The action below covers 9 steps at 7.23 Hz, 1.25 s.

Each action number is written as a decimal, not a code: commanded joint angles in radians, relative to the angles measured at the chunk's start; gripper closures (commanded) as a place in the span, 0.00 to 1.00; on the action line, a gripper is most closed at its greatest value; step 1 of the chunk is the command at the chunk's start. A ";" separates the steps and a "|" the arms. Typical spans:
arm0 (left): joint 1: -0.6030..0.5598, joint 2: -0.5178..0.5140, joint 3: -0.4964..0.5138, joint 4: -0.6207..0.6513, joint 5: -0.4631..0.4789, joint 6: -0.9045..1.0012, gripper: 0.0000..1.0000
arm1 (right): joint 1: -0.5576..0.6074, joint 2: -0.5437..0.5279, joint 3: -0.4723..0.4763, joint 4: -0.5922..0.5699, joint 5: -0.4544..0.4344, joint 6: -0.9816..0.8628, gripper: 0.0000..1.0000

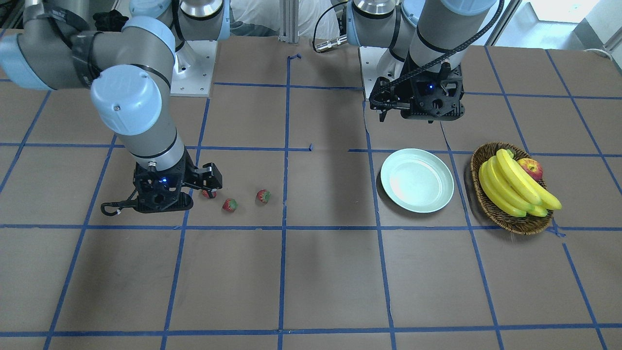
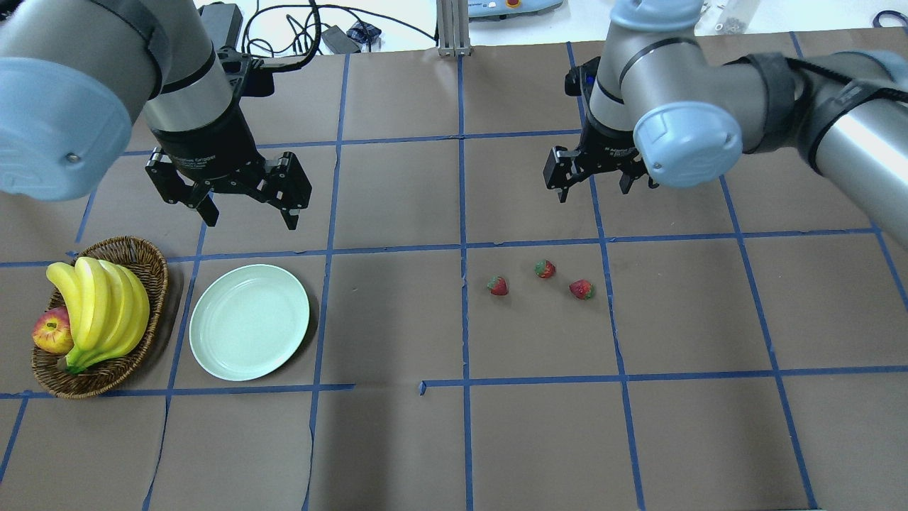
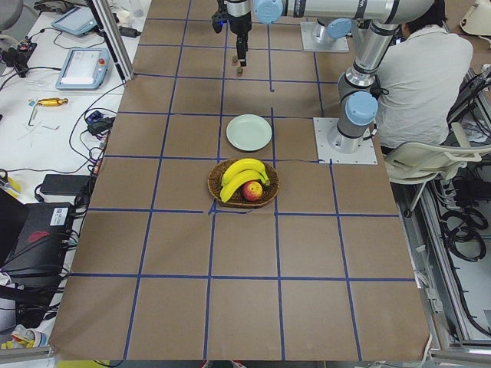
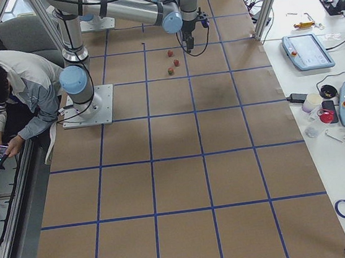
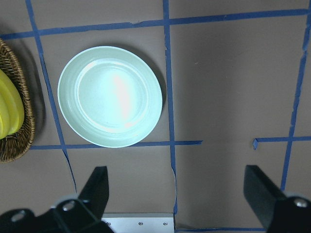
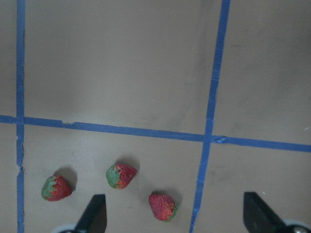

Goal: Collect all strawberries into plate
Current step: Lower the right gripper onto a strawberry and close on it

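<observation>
three strawberries (image 2: 545, 269) lay clustered on the surface, right side; plate (image 2: 250, 322) at left held none | right gripper (image 2: 596, 186) hung near them, left gripper (image 2: 252, 216) near plate, both jaws spread, empty | risk: a closing finger could knock a neighbouring strawberry away

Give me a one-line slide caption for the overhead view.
Three strawberries lie on the table, apart from the empty plate; left tool and right tool hover open.

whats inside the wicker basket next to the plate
A bunch of yellow bananas and a red-yellow apple beside it lie in the basket. The fruit covers most of the bottom, so anything beneath it cannot be seen.
</observation>
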 commanded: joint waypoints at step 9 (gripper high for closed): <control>-0.002 0.000 -0.005 0.000 -0.003 -0.002 0.00 | 0.063 0.150 0.087 -0.097 0.047 -0.212 0.06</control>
